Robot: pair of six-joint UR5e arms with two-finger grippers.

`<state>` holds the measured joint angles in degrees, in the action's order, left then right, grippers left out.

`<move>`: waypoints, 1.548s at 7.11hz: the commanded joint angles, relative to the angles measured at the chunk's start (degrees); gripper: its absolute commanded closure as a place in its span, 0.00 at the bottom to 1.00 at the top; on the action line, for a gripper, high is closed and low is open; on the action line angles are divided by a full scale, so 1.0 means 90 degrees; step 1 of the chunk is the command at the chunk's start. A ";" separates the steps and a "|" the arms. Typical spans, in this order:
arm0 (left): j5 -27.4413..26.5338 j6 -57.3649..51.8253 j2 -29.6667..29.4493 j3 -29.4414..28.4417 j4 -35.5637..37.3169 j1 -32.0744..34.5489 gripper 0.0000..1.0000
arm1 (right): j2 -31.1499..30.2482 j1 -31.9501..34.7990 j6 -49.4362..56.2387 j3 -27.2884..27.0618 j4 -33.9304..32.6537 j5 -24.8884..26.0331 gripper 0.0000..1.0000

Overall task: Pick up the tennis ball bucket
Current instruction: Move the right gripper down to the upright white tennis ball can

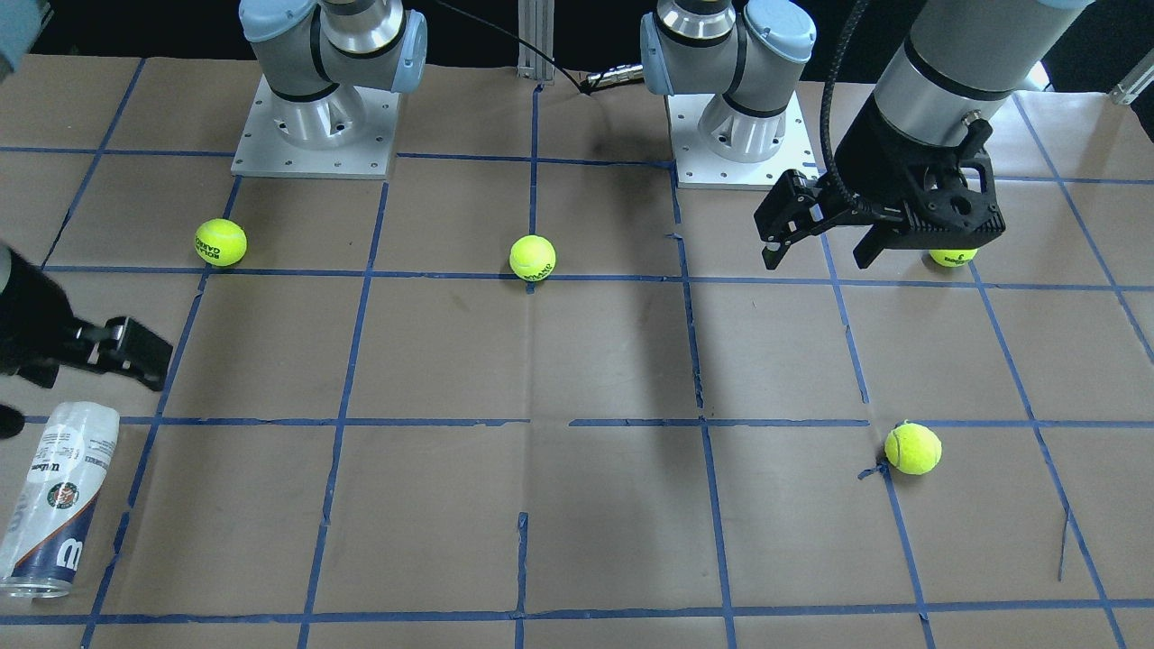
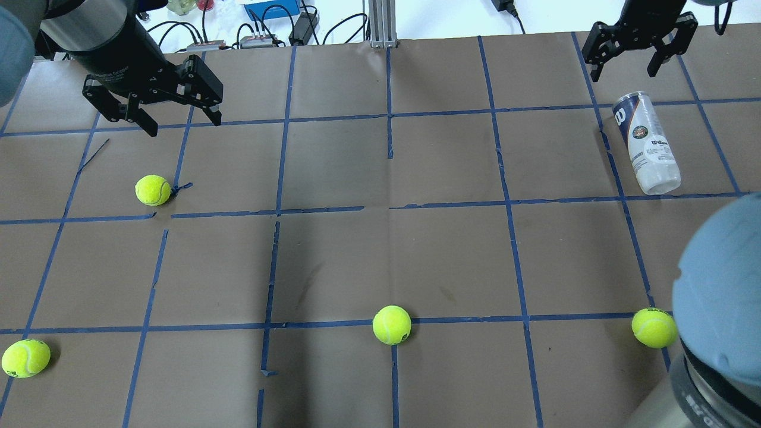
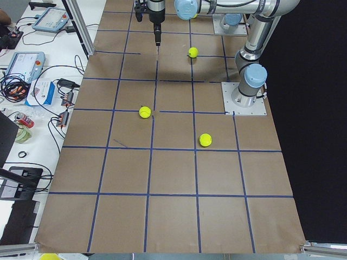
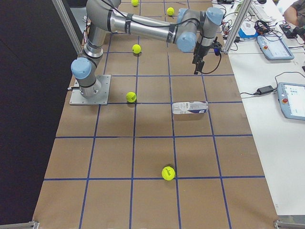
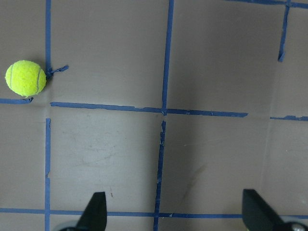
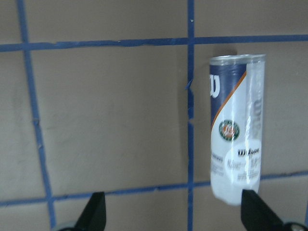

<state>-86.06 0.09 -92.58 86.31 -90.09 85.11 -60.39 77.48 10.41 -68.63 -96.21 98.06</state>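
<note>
The tennis ball bucket (image 2: 647,142) is a clear can with a white and navy Wilson label. It lies on its side at the far right of the table, navy end pointing away from the robot. It also shows in the front view (image 1: 54,500), the right side view (image 4: 189,108) and the right wrist view (image 6: 237,144). My right gripper (image 2: 624,71) is open and empty, hovering just beyond the can's navy end; in its wrist view (image 6: 174,211) the can lies right of centre. My left gripper (image 2: 181,122) is open and empty at the far left, on the right in the front view (image 1: 820,261).
Several yellow-green tennis balls lie on the brown paper with its blue tape grid: one near my left gripper (image 2: 153,190), one at the middle front (image 2: 392,324), one at the right front (image 2: 654,327), one at the left front (image 2: 25,358). The arm bases (image 1: 315,135) stand at the robot's edge.
</note>
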 commanded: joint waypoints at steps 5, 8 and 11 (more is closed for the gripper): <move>0.0001 0.0000 -0.0006 0.0010 0.0000 -0.0013 0.00 | 0.1436 -0.0610 0.0767 0.0184 -0.1946 0.0237 0.00; 0.0001 0.0000 -0.0016 0.0010 0.0000 -0.0013 0.00 | 0.1652 -0.0640 0.1274 -0.0088 -0.2249 0.0208 0.00; 0.0001 0.0010 -0.0055 0.0010 0.0019 -0.0023 0.00 | 0.1584 -0.0815 0.1744 -0.0441 -0.2464 0.0130 0.00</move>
<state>-86.05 0.17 -92.94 86.40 -90.05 84.93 -45.93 70.80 25.17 -71.83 -117.86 99.70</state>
